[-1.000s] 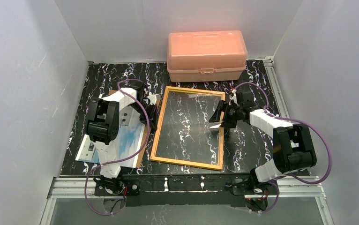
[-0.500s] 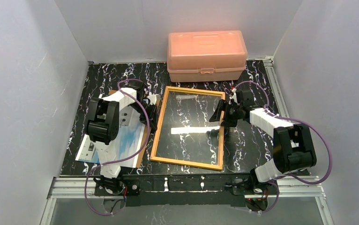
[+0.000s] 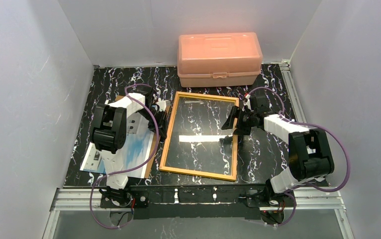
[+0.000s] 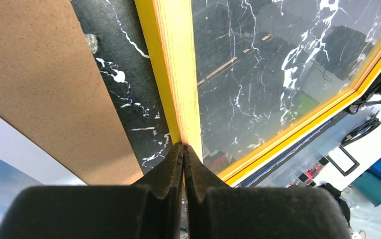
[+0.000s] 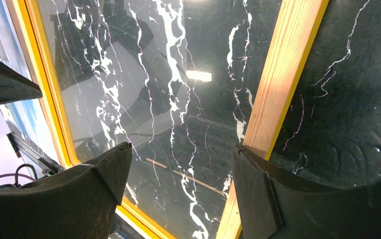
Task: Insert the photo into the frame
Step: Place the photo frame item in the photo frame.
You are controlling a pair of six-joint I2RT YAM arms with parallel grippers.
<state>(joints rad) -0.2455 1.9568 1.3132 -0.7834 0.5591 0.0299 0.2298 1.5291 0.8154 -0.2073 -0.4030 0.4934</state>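
Frame: lies flat at the middle of the counter, its far rail close to the pink box and its near rail close to the near edge. Shows the black marble through the clear pane, so holds nothing in its opening.

Glare: runs as a white strip across the pane, from near the left rail to the right rail.

Photo: rests by the near left corner, just left of the frame and apart from it, partly hidden under the left arm. Sits on a brown backing board, whose edge shows beside the frame's left rail.

Pink box: stands at the middle of the far edge with its lid down and latched. Hides whatever is inside.

Left gripper: closed, both fingers pressed together, tip at the frame's left rail. Possibly nips the rail's edge; too tight to tell in the wrist view.

Right gripper: spread wide and holding nothing, astride the frame's right rail. Has one finger over the pane and the other over the rail and the marble beyond.
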